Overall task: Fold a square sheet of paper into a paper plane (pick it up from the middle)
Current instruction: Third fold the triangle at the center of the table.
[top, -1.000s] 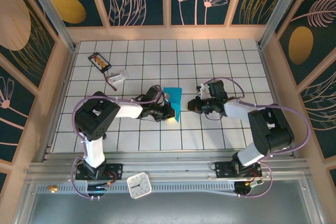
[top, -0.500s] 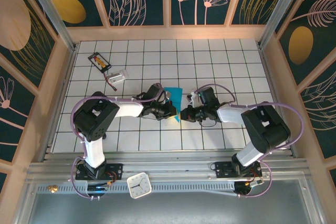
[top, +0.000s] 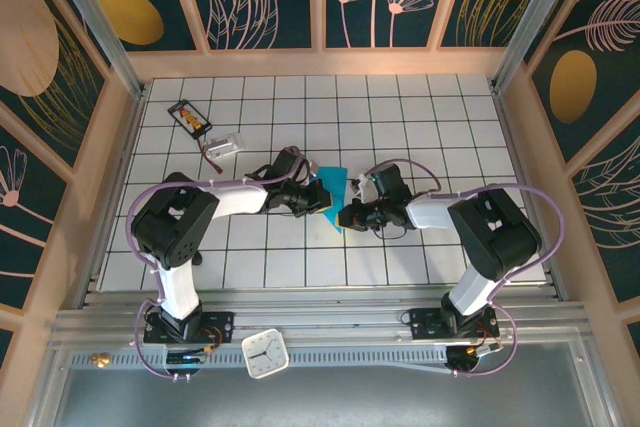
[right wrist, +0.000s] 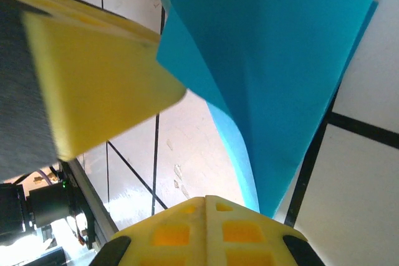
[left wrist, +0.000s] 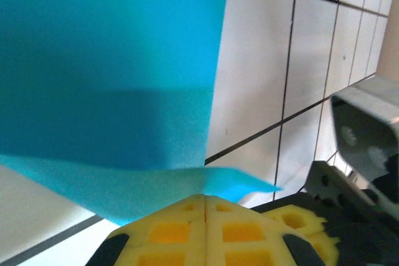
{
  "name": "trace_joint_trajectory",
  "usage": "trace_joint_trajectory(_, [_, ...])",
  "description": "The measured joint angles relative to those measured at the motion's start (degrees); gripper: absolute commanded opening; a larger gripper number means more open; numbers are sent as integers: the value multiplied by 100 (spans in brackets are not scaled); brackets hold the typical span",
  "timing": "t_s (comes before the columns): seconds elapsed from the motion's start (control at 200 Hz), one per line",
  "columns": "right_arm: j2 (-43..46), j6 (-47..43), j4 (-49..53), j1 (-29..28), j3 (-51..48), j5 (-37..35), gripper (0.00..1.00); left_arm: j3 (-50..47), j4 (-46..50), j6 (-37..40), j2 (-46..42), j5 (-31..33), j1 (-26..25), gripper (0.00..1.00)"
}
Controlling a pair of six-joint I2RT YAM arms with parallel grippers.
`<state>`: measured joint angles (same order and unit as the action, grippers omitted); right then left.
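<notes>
The right gripper (top: 346, 215) has swung in from 3 o'clock and now meets the sheet of paper (top: 333, 190) at its 5 o'clock corner, pads pressed together; whether it nips that corner I cannot tell. The left gripper (top: 318, 197) is shut over the 9 o'clock edge of the sheet, which sits mid-table, so a two-handed fold looks imminent. The black card (top: 189, 117) and a wired part (top: 225, 144) lie clear at 10 o'clock; the crowded fingertips could collide.

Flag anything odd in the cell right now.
The square sheet of paper mid-table is bowed, its layers misaligned, with the shut left gripper over its edge; the shut right gripper sits at its lower corner. Far left, a black card lies askew to the grid.
</notes>
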<state>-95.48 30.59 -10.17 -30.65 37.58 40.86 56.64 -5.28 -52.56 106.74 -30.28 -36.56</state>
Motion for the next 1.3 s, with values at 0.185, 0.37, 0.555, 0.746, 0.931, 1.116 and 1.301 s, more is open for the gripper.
trace_joint_trajectory(0.185, [-149, -4, 4, 0, 111, -4, 0, 146, 116, 149, 0, 74, 31, 0])
trace_joint_trajectory(0.37, [-317, -26, 52, 0, 168, -44, 0, 190, 245, 240, 0, 74, 31, 0])
trace_joint_trajectory(0.555, [-476, -111, 208, 11, 225, -72, 0, 197, 258, 260, 0, 72, 31, 0])
trace_joint_trajectory(0.746, [-487, -177, 306, 11, 256, -101, 0, -63, 155, 142, -52, -7, 17, 0])
trace_joint_trajectory(0.931, [-498, -175, 354, 13, 284, -114, 0, -210, 116, 37, -61, -131, -87, 0])
trace_joint_trajectory(1.116, [-507, -177, 439, 13, 321, -136, 0, -210, 20, -13, -39, -256, -199, 0])
trace_joint_trajectory(1.301, [-507, -177, 442, 13, 321, -138, 0, -166, -44, -26, 168, -256, -203, 0])
